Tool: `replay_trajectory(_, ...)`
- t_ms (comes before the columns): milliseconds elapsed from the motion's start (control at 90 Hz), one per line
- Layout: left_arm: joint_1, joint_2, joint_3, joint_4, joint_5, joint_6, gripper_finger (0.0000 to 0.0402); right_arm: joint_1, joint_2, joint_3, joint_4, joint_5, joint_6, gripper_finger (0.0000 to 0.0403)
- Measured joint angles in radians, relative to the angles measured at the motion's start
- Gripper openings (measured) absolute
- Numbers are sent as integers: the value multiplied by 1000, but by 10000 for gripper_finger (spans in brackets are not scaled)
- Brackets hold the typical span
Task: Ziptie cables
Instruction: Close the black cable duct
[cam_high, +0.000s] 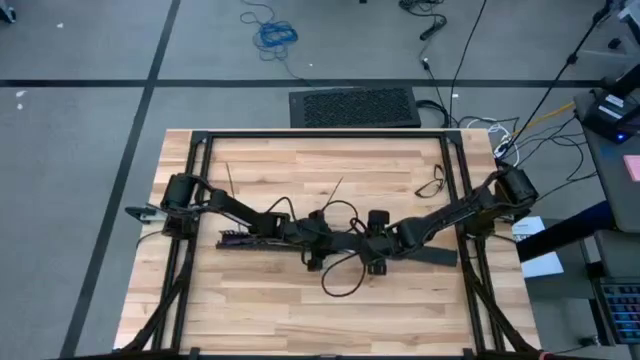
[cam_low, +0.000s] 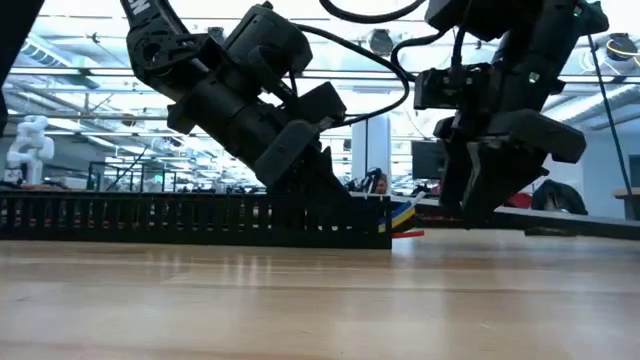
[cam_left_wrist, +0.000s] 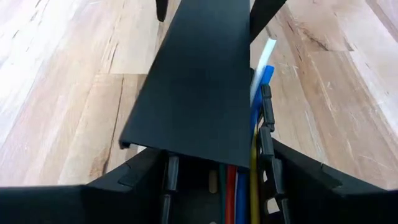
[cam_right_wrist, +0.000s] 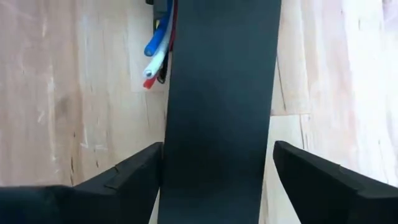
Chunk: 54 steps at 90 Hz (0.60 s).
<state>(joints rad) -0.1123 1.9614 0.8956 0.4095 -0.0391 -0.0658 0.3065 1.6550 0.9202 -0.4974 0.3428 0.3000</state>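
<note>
Low view: cables (cam_low: 404, 218), thin, limp, poke from slotted bar (cam_low: 190, 220) end; grip bundle there. Left gripper (cam_low: 325, 190), right gripper (cam_low: 490, 190) near bar; jaw state unclear.

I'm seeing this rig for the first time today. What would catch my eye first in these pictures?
Both arms meet at the middle of the wooden table: the left gripper reaches down onto the end of a long black slotted bar, and the right gripper hangs open just past it. Coloured cables poke out of the bar's end, and a flat black cover strip runs between the right gripper's fingers.
</note>
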Motion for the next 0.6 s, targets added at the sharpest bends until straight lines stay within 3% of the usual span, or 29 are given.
replay_trajectory(278, 0, 0, 0, 0, 0, 0, 242, 0, 0, 0, -4, 3, -1, 222)
replay_trajectory(600, 0, 0, 0, 0, 0, 0, 242, -5, -14, 3, -59, -7, -14, 220)
